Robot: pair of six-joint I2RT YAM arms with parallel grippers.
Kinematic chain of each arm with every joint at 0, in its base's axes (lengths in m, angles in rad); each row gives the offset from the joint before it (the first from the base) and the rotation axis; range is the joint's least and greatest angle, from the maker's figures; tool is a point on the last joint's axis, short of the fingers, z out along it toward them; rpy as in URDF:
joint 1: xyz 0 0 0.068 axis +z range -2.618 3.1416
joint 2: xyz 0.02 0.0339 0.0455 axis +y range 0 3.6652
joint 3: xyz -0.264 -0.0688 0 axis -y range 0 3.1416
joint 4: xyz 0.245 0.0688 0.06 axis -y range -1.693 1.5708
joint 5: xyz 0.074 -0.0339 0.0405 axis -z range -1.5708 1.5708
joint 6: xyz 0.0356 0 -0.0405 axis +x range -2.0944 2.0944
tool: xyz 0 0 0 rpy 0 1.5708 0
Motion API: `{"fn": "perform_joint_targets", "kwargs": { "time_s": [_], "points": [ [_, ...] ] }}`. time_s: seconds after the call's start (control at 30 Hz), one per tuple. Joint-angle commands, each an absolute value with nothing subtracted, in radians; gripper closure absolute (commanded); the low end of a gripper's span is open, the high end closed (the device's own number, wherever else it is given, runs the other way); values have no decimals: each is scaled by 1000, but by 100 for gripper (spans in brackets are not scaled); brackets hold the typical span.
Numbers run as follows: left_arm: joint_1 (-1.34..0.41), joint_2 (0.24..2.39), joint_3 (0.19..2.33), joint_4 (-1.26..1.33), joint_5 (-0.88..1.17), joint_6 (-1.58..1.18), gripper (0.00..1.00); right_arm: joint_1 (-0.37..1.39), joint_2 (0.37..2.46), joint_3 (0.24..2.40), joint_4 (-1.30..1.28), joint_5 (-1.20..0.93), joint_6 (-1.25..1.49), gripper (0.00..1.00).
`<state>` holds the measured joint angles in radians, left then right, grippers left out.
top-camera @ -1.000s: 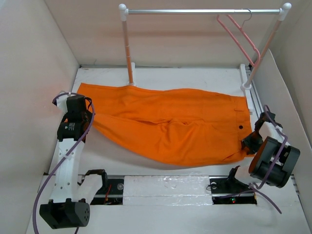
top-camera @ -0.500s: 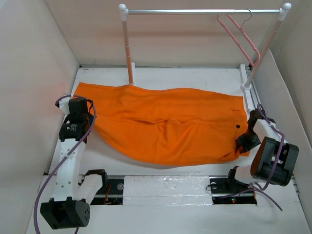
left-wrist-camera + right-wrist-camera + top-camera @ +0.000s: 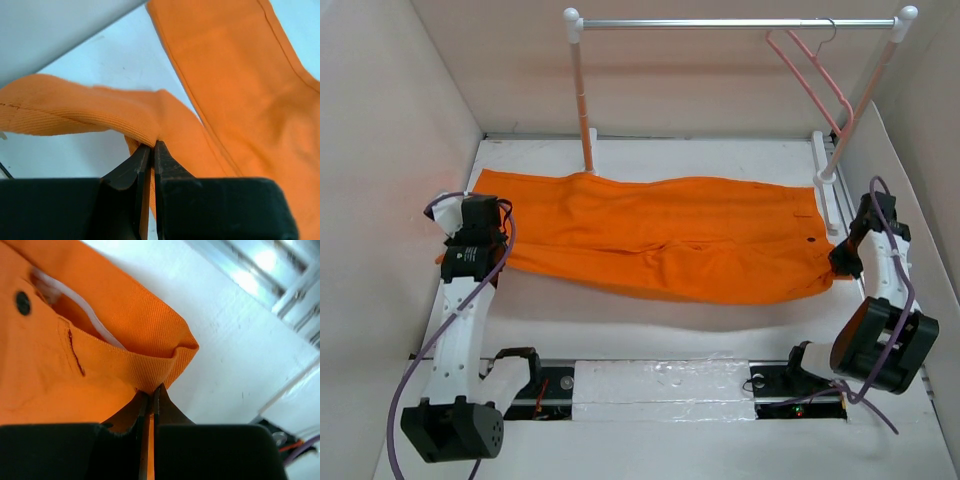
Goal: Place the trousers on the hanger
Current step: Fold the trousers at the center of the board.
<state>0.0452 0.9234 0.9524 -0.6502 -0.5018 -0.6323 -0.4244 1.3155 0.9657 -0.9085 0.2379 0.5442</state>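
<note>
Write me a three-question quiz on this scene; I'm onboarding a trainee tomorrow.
1. True or false: the trousers already hang on the hanger.
2. Which end effector pinches the waistband end, near the button? A: left end effector. B: right end effector.
3. Fill in: the hanger hangs from the ___.
Key: 1 false; 2 B; 3 rail.
</note>
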Motion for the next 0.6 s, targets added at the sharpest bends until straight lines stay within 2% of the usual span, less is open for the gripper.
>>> {"fn": "perform_joint_targets", "kwargs": {
  "time_s": [0.0, 0.23, 0.4, 0.57],
  "points": [
    [43, 954, 1031, -627, -643, -650, 100, -422, 1290, 1052, -833, 270, 385, 100],
    [57, 1136, 1199, -624, -664, -692, 100, -348, 1380, 1208, -674, 160, 367, 100],
    [67, 1262, 1279, -537, -725, -663, 100, -318, 1596, 1472, -611, 95, 364, 100],
    [67, 1532, 1438, -445, -779, -624, 100, -299, 1796, 1649, -531, 14, 367, 100]
  ]
}}
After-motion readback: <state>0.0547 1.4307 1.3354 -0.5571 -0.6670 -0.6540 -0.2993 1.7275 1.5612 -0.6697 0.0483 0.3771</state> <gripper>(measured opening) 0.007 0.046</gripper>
